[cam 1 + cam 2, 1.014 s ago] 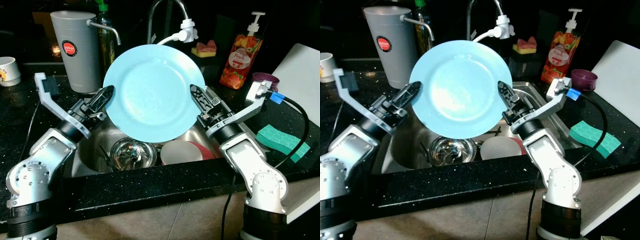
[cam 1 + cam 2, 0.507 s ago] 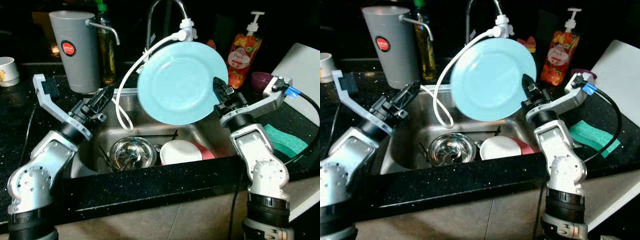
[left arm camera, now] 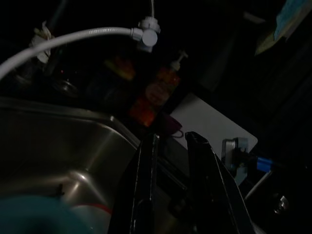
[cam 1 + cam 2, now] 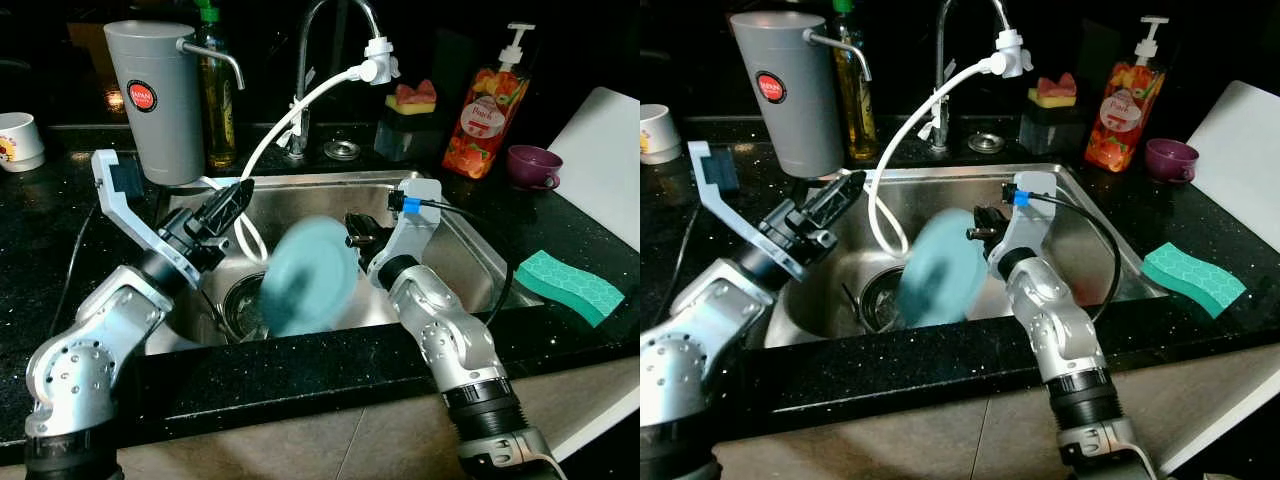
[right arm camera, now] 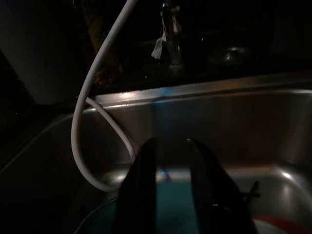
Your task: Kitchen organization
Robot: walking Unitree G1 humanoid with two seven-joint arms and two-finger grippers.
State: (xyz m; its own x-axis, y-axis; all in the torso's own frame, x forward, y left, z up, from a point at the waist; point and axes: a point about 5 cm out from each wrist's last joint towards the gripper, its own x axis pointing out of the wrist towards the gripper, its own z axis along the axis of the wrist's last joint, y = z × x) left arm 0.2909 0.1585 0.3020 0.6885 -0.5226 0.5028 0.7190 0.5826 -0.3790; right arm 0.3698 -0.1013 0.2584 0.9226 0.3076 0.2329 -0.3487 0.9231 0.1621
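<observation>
Blue plate [image 4: 305, 278] beside right claw [image 4: 352, 229]

black speckled countertop [image 4: 60, 240], dim kitchen, tan cabinet front [image 4: 300, 445]

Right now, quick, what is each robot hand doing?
Left gripper: open, holding nothing, above the sink.
Right gripper: open, empty, over the blue plate.

Light blue plate [image 4: 305, 278], green honeycomb-patterned sponge [image 4: 568, 286], grey jug [image 4: 156, 98], purple cup [image 4: 532, 165].
</observation>
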